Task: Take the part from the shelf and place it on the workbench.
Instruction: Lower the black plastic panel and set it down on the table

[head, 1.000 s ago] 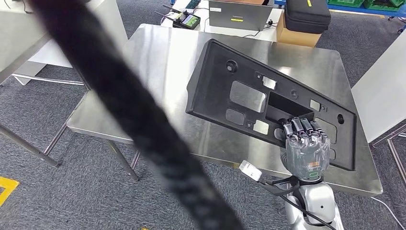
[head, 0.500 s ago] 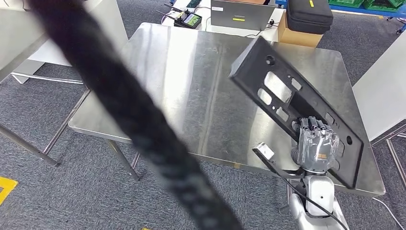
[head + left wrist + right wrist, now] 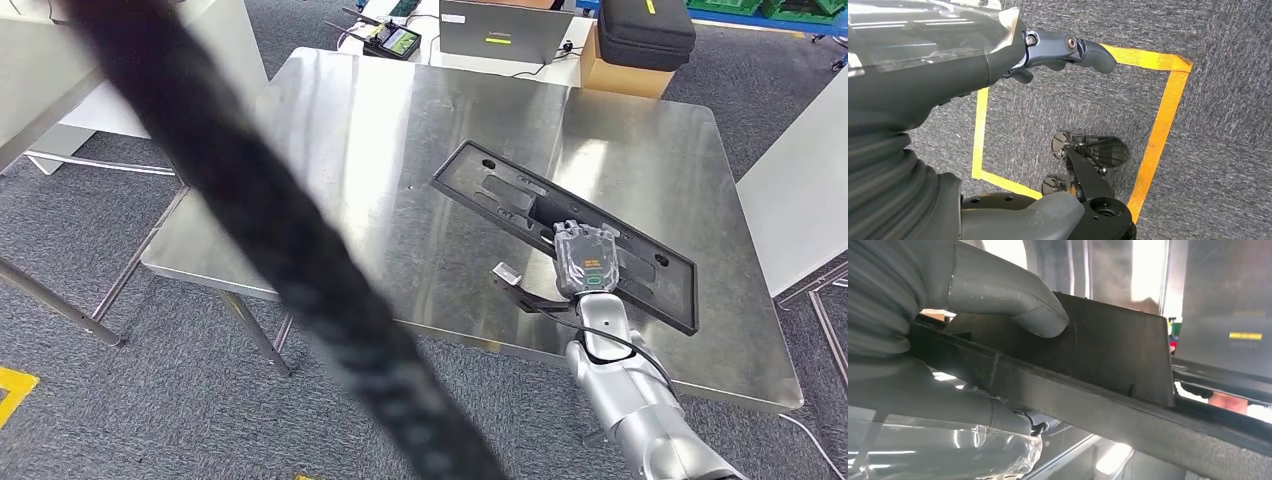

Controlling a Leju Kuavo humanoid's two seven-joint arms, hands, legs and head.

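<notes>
Steel surface (image 3: 380, 150) is the landmark. The black part (image 3: 500, 195) (flat plastic panel with cut-outs) lies low over its right half and looks nearly flat; can't tell whether the whole underside is touching.

Right hand (image 3: 588, 262) sits on the part's near-middle and grips it. In the right wrist view the thumb (image 3: 1013, 295) presses one face of a rib of the part (image 3: 1108, 360) and the fingers (image 3: 955, 407) wrap underneath, so it is clamped on the part.

Left hand (image 3: 1068, 47) hangs by the robot's side over carpet with a yellow tape square (image 3: 1168, 100). It holds nothing, and its fingers look open and nearly straight.

Step in hand, as I judge it: set-down and release.
- Settle the part until it bears fully on the surface before letting go.
- The near edge is close to the surface's front-right edge, so bias it inward.
- Part the fingers slowly and draw them straight out of the cut-out so the rib doesn't snag and drag the part.

Writing: right hand has an orange label (image 3: 590, 265) on its back, unreadable. No other legible text.
</notes>
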